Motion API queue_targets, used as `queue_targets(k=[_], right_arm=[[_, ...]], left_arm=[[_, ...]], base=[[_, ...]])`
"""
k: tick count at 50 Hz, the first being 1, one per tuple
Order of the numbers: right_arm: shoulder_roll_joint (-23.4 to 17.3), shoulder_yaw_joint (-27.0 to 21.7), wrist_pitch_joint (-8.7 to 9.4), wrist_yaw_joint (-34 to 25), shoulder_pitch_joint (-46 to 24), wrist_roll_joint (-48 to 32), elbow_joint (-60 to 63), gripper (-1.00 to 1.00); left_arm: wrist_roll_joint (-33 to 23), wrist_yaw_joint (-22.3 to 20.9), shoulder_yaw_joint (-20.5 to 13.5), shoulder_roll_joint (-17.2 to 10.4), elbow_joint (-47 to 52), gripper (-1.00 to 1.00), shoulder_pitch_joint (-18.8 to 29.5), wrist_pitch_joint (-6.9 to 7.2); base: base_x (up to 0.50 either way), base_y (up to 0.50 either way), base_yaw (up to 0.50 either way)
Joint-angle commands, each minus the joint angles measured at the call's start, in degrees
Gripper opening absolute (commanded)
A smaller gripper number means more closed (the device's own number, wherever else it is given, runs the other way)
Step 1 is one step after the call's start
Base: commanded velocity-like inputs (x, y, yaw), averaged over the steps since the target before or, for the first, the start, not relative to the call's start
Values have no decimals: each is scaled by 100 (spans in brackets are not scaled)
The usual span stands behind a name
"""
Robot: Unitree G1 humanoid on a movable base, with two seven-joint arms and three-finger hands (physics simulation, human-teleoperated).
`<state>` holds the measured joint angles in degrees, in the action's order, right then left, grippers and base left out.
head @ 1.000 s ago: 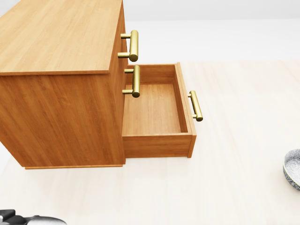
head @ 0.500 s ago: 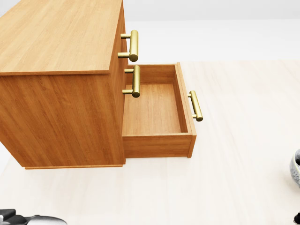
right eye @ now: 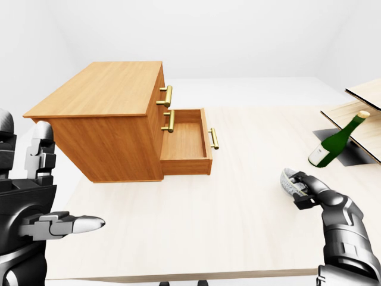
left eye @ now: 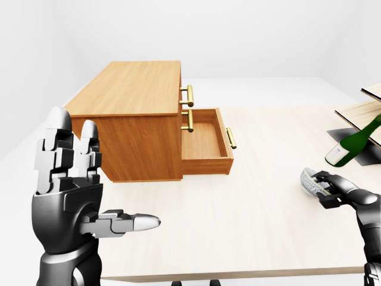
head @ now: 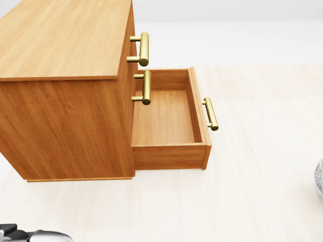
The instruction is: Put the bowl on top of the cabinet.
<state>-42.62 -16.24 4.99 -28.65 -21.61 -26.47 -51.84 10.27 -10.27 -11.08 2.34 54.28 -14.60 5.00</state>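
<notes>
— Two hands show in the left-eye view; how does each stand?
— The left hand [left eye: 74,179] is raised at the view's left, below and left of the cabinet [left eye: 134,122], fingers upright, thumb pointing right, holding nothing. The right hand [left eye: 329,189] is low at the right, well apart from the cabinet, its fingers closed round the rim of the bowl [left eye: 311,180].

— Where is that bowl?
— Gripped and tipped on edge, close over the table [left eye: 250,220], far right of the cabinet. Whether it touches the table I cannot tell.

— And the cabinet itself?
— It stands on the table with its bottom drawer [left eye: 205,143] pulled out to the right, nothing in it. A green bottle [left eye: 352,143] leans on a shelf [left eye: 366,116] farther right of the cabinet than the bowl.

— What does the head view give?
— Mostly the cabinet, close up. Its flat top [head: 65,35] is bare; three brass handles [head: 144,49] show, one on each shut drawer front and one on the open drawer. A sliver of the bowl peeks in at the right edge, far from the cabinet. A bit of the robot's own body sits at the bottom left corner.

— The right-eye view?
— Much the same. The right hand's dark fingers [right eye: 303,189] wrap the bowl's patterned side, right of and below the cabinet; the left hand is half cut off at the left edge, open.
</notes>
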Motion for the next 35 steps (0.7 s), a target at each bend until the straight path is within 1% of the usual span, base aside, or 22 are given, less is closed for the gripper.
queue_targets(k=[1, 4, 7, 12, 13, 16, 17, 20, 22, 28, 35], right_arm=[[368, 164, 1, -173, 500, -184, -211, -100], [358, 139, 1, -193, 521, -183, -134, -100], [356, 42, 1, -373, 595, -158, 252, -100], [378, -167, 1, -899, 919, -448, 1520, -100], [360, -250, 1, -1135, 1025, -557, 2121, -100], [405, -463, 1, -1135, 1129, -905, 2992, -100], [388, -536, 1, -1135, 1148, -1068, 3471, -100], [392, -768, 1, -1135, 1007, -1457, 4007, -100], [386, -834, 1, -1135, 977, -1634, 4648, -100], [431, -964, 1, -1135, 842, -2190, 5384, -100], [543, -921, 1, -1135, 663, -2688, 6151, -100]], left_arm=[[-5, 13, -3, -3, 0, 100, 26, 0], [-41, 11, 45, 2, -23, 100, -5, 0], [-51, -4, 73, 6, -7, 100, -53, 0], [-50, -7, 72, 8, 22, 100, -72, 0], [-21, -5, 38, 5, 44, 100, -48, 0], [-22, -12, 29, 11, 19, 100, -44, 0], [-10, -11, 22, 11, 50, 100, -48, 0], [10, -17, -1, 13, 84, 100, -43, 0], [15, -18, -12, 15, 83, 100, -35, 0], [23, -26, -30, 21, 107, 100, -27, 0], [9, -27, -8, 22, 111, 100, -43, 0]], base=[[0, 0, 0], [0, 0, 0], [0, 0, 0], [0, 0, 0], [0, 0, 0], [0, 0, 0], [0, 0, 0], [0, 0, 0], [0, 0, 0], [0, 0, 0], [0, 0, 0]])
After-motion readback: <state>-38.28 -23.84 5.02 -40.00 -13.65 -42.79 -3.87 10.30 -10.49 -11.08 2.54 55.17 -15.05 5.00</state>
